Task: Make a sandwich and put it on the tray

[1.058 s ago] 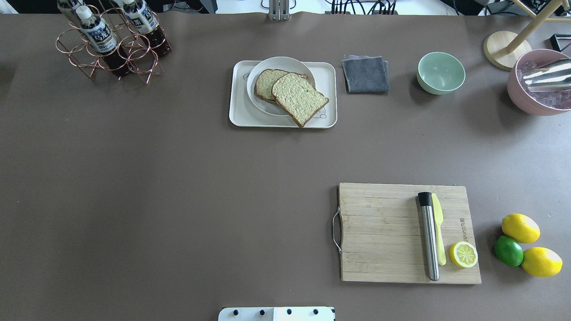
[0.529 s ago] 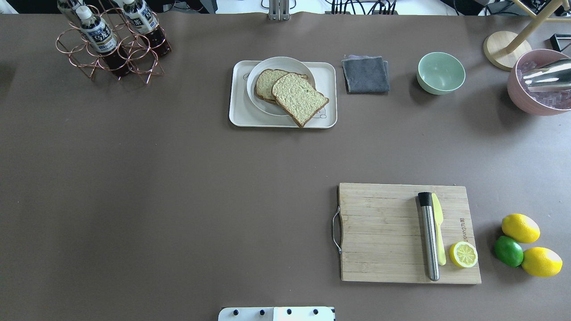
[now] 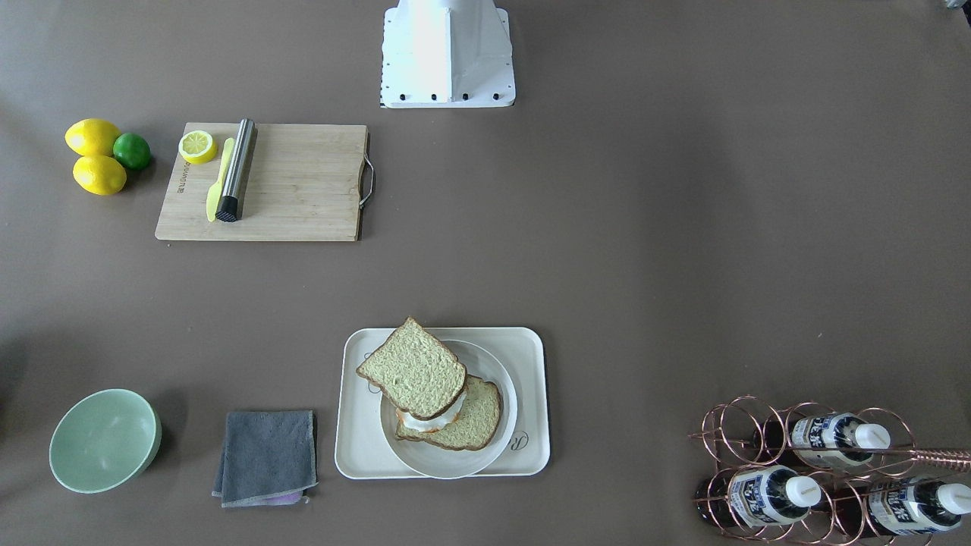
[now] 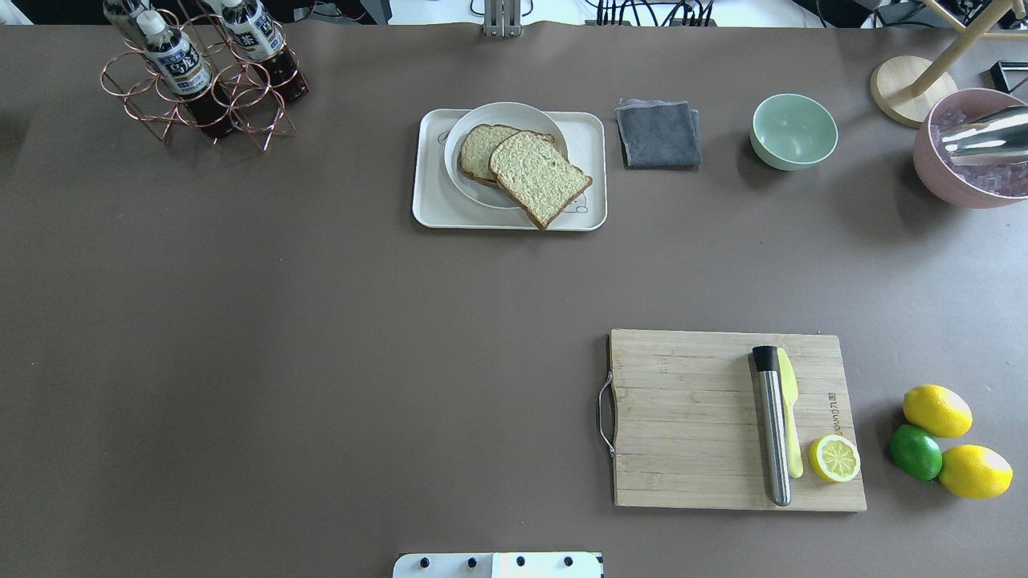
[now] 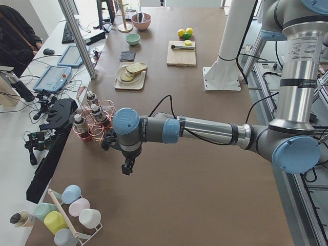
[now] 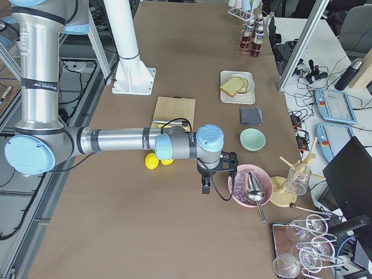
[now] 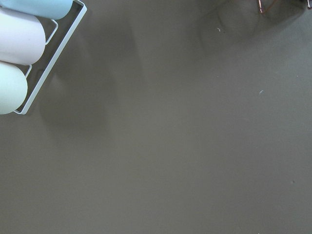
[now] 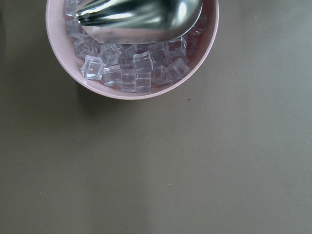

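L pincer [image 5: 126, 166], R pincer [image 6: 206, 185]: spread/pressed, can't tell. Sandwich [image 3: 428, 394] far off both; top slice [image 3: 413, 369] skewed, nudge could slide it off.

There is one sandwich [image 3: 425, 379], made of two bread slices [image 3: 478, 417] and one fried egg [image 3: 432, 422]. It comes with one tray [image 3: 356, 447] and one round white plate [image 3: 455, 464]. There is one grey cloth [image 3: 265, 455], one green bowl [image 3: 104, 440] and one pink bowl [image 4: 938, 181], which holds one metal scoop [image 4: 984, 132] and ice cubes [image 8: 131, 73] too heaped to count. There is one cutting board [image 3: 303, 182], one steel muddler [image 3: 237, 167], one yellow knife [image 3: 218, 186], one lemon half [image 3: 197, 146], two whole lemons [image 3: 92, 136] and one lime [image 3: 132, 150]. One copper rack [image 3: 941, 458] carries three bottles [image 3: 834, 434].
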